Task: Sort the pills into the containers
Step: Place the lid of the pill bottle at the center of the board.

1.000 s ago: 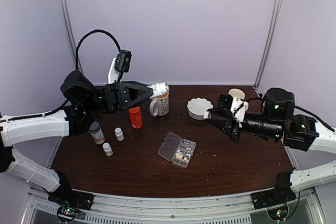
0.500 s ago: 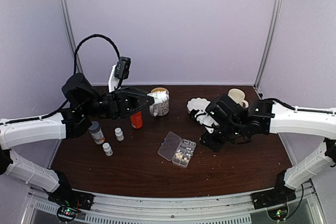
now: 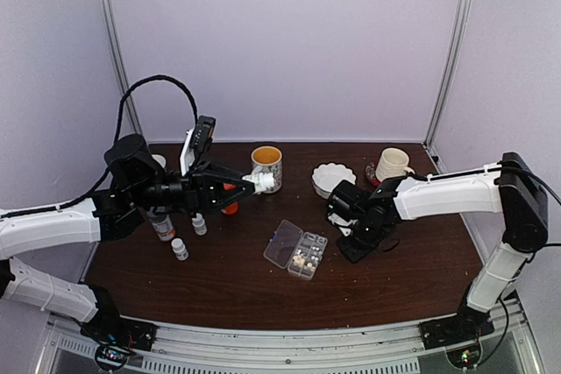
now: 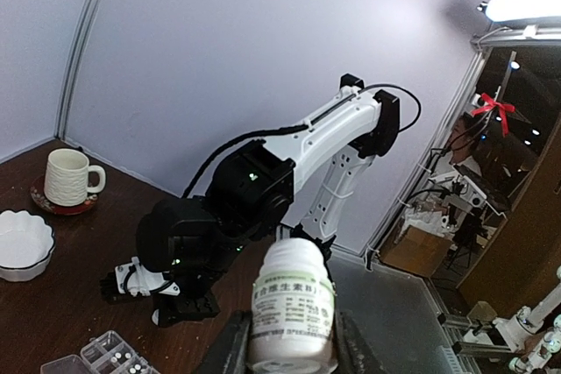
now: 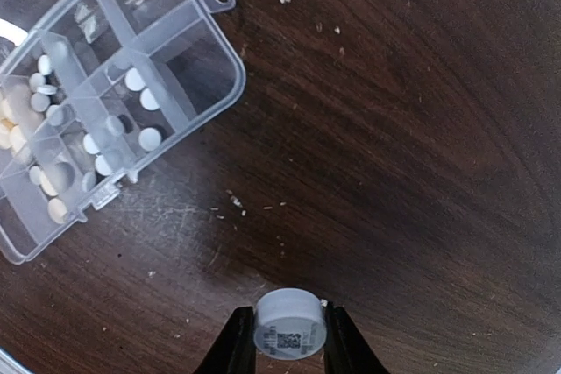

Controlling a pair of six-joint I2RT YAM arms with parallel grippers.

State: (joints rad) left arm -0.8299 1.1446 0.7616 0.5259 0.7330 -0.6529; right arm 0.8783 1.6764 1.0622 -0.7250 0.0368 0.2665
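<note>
The left gripper (image 4: 292, 341) clamps a white bottle (image 4: 292, 299), and the right gripper (image 5: 289, 320) pinches a small cap (image 5: 290, 332). Those pills (image 5: 150, 138) in the organizer box (image 5: 224, 60) look tiny, light and rolly: better poured than pinched.

The organizer box (image 3: 296, 250) lies mid-tabletop, pills (image 5: 150, 138) in its compartments (image 5: 131, 120). Along the back edge stand a mug (image 3: 266, 168), a bowl (image 3: 333, 179) to its right, and another mug (image 3: 392, 164) at the back right corner. Small bottles (image 3: 180, 249) cluster near the left edge.

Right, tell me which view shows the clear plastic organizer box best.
Right wrist: the clear plastic organizer box fills the upper left, dividers and white pills distinct. Top external shows it whole but small, lid open. Left wrist catches only a corner at its bottom edge.
</note>
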